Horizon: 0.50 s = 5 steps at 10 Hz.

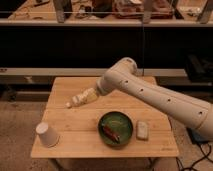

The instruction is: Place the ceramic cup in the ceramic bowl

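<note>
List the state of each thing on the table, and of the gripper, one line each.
ceramic bowl: upright, holds only a reddish item.
ceramic cup: free, on the table near its front left corner, outside the ceramic bowl.
bottle: lying on its side.
small white object: resting right of the ceramic bowl.
gripper: above the table, by the bottle's thick end.

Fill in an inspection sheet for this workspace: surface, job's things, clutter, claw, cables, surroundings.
Surface: wooden table.
Job's things: white ceramic cup at front-left corner, apart from green ceramic bowl at front centre.
Clutter: reddish item in the bowl; pale block right of it; pale bottle lying at back left.
Claw: the claw is at the bottle's thick end, its fingers in view.
Cables: possibly one dark cable on floor, lower right.
Surroundings: dark shelving behind.
</note>
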Motion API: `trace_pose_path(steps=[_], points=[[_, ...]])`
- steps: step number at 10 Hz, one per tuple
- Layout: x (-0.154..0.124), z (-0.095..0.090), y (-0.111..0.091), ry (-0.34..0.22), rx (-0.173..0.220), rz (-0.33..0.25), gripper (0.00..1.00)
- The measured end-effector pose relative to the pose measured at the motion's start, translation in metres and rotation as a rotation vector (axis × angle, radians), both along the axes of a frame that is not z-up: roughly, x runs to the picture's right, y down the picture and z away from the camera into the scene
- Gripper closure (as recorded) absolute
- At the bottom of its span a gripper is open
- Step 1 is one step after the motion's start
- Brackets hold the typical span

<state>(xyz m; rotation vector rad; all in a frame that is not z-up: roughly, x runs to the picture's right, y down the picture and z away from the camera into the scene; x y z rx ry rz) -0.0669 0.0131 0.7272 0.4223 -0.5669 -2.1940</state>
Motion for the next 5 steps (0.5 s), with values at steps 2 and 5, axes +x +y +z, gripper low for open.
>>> trace_pose_path(steps=[2,5], points=[[-0.065,-0.004,0.009,-0.214,0.046,-0.033,0.2],[-0.13,-0.006,0.018,-0.487,0.075,-0.04,0.2]])
